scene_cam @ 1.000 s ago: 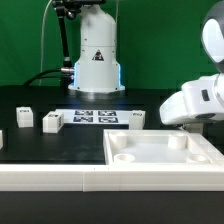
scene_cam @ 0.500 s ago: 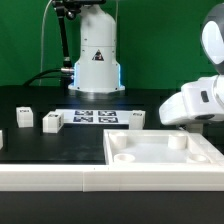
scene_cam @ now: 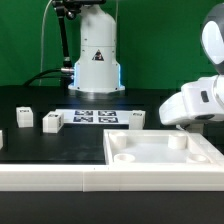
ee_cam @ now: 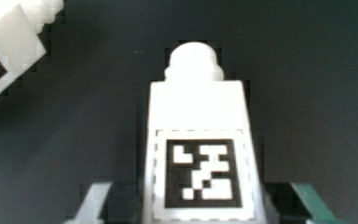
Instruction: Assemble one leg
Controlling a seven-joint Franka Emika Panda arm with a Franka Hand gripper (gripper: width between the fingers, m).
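Observation:
In the wrist view a white square-sided leg [ee_cam: 202, 110] lies lengthwise on the black table, its tag facing the camera and its rounded peg end pointing away. My gripper [ee_cam: 202, 205] straddles the leg's near end. The fingers [ee_cam: 108, 200] stand on either side and have closed on the leg, so the gripper is holding it. In the exterior view the arm's white hand [scene_cam: 192, 103] shows at the right; its fingers and this leg show only faintly below it.
A large flat white panel [scene_cam: 160, 152] with round corner sockets fills the front. The marker board [scene_cam: 95, 117] lies mid-table before the robot base. Other small white legs [scene_cam: 24, 118] [scene_cam: 52, 122] [scene_cam: 135, 119] stand around it. Another tagged white part [ee_cam: 7, 50] lies beside the leg.

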